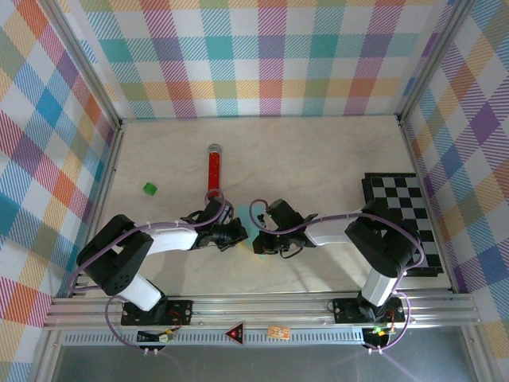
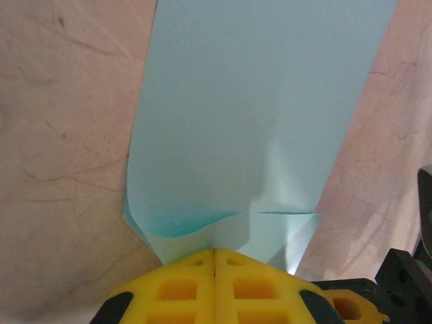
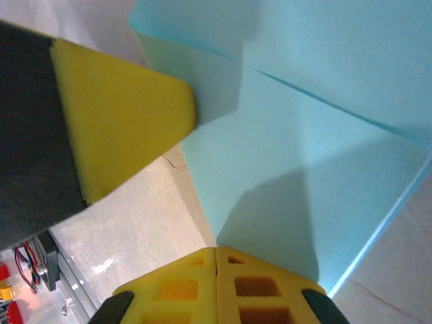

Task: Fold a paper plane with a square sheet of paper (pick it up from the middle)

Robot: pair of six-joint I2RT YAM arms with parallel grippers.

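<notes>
Paper of light cyan colour, the sheet of paper point(image 1: 245, 224), is near the middle of the surface point(image 1: 318, 159), between the two pincers, which meet there. In the left wrist view the left pincer point(image 2: 214, 260) has its yellow fingers pressed together on the near edge of the sheet of paper point(image 2: 256, 121), where a fold and a small curl show. In the right wrist view the right pincer point(image 3: 216, 260) is also closed on the sheet of paper point(image 3: 304, 155), and a yellow finger point(image 3: 128, 128) of the left pincer touches it from the side. A red tube point(image 1: 213, 169) lies just behind the arms, a small green thing point(image 1: 149, 189) is to the left, and a checkered board point(image 1: 406, 207) lies at the right.
</notes>
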